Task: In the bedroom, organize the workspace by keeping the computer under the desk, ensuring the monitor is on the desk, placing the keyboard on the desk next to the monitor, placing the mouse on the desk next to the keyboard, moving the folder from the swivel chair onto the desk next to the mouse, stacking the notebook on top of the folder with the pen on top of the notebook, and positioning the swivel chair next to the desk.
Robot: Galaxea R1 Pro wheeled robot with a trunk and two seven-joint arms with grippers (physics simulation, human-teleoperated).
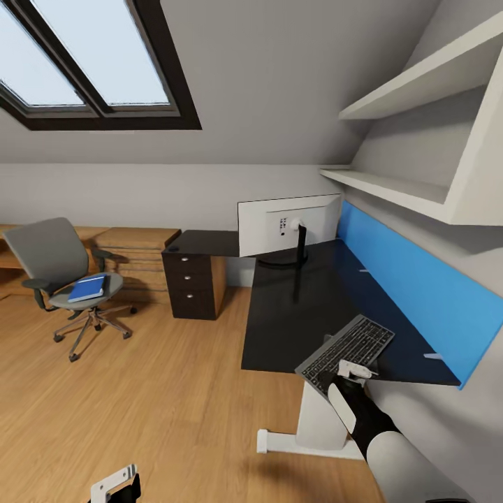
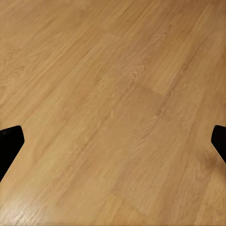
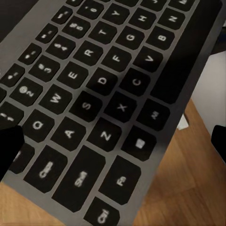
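The keyboard (image 1: 346, 353) lies at an angle on the near end of the black desk (image 1: 300, 307), its near corner jutting out past the desk's edge over the floor. The right gripper (image 1: 354, 371) sits at that overhanging end. In the right wrist view the keys (image 3: 101, 101) lie close under the camera, and the two dark fingertips (image 3: 9, 148) show at opposite edges of the picture, so the jaws stand wide and hold nothing.

Further back on the desk the monitor (image 1: 288, 223) stands upright on its thin black stand, white back showing, well apart from the keyboard. A bright blue panel (image 1: 412, 293) runs along the wall side of the desk, under white shelves (image 1: 391, 185).

Across the room the swivel chair (image 1: 66, 276) stands on the wood floor (image 1: 161, 398), far from the desk, with the blue folder (image 1: 87, 288) flat on its seat. A black drawer cabinet (image 1: 190, 283) stands under the far end of the desk, beside a light wooden chest (image 1: 136, 255).

The left gripper (image 1: 115, 485) hangs low over bare floor; in the left wrist view its fingertips (image 2: 8, 143) sit far apart with only planks (image 2: 113, 108) between them.
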